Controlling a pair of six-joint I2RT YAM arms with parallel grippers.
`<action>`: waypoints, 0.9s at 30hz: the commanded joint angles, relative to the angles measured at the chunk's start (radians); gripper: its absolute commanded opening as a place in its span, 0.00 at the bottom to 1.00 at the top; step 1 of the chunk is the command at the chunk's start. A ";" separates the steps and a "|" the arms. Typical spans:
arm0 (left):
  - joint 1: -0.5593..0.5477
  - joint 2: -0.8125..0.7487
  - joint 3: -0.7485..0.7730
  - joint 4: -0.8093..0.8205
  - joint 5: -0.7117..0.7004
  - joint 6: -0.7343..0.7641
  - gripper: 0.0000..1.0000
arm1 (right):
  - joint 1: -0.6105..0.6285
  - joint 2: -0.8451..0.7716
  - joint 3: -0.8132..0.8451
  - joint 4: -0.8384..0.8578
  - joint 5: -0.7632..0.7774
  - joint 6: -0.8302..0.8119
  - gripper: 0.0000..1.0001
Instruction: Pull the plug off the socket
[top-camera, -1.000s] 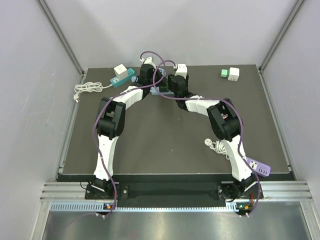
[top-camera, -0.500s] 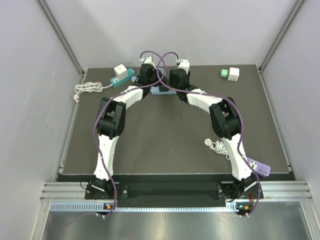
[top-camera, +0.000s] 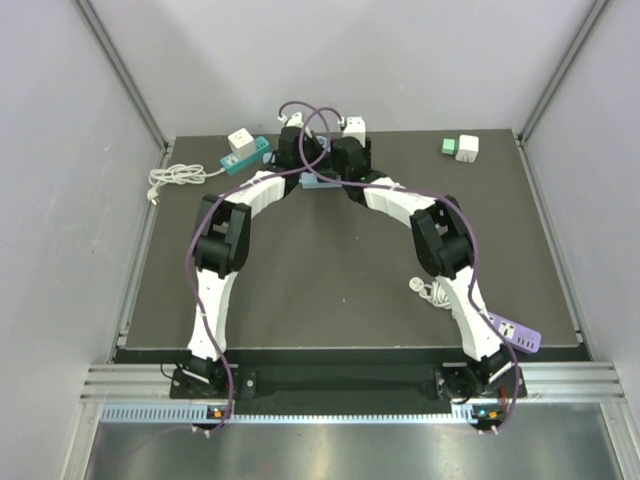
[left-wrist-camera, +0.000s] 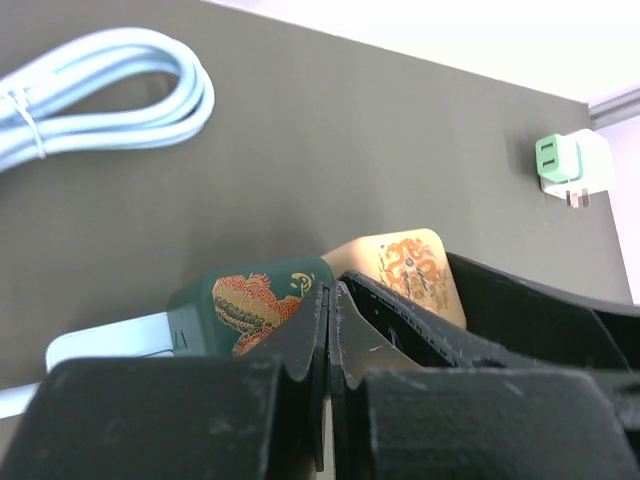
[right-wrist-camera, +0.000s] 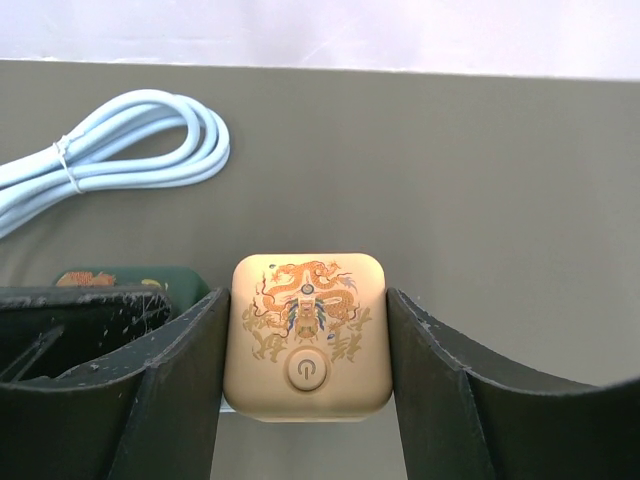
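Observation:
A tan plug (right-wrist-camera: 310, 335) with a gold dragon and a power button sits between my right gripper's (right-wrist-camera: 308, 298) fingers, both pads against its sides. A dark green plug (left-wrist-camera: 250, 305) stands right beside it on the pale blue socket strip (left-wrist-camera: 110, 340). My left gripper (left-wrist-camera: 331, 290) is shut with nothing between its jaws, its tips low between the two plugs. From above, both grippers meet over the strip (top-camera: 318, 182) at the far middle. Whether the tan plug's pins sit in the socket is hidden.
A pale blue coiled cable (right-wrist-camera: 110, 150) lies beyond the plugs. A green and white adapter pair (top-camera: 460, 148) sits far right, a teal strip with a white plug (top-camera: 245, 150) and white cord (top-camera: 178, 178) far left. A purple strip (top-camera: 515, 333) with its cord (top-camera: 432, 292) lies near right.
My right wrist has shifted a little to the left, closer to the left gripper. The left arm has stayed put and neither gripper's jaws have moved.

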 joint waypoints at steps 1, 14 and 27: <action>-0.012 0.121 -0.092 -0.387 -0.001 0.051 0.00 | -0.035 -0.049 0.034 0.123 -0.096 0.110 0.00; -0.014 0.121 -0.092 -0.384 0.007 0.051 0.00 | -0.046 -0.071 -0.011 0.151 -0.123 0.129 0.00; -0.014 0.124 -0.092 -0.384 0.010 0.052 0.00 | -0.018 -0.071 0.006 0.152 -0.046 0.059 0.00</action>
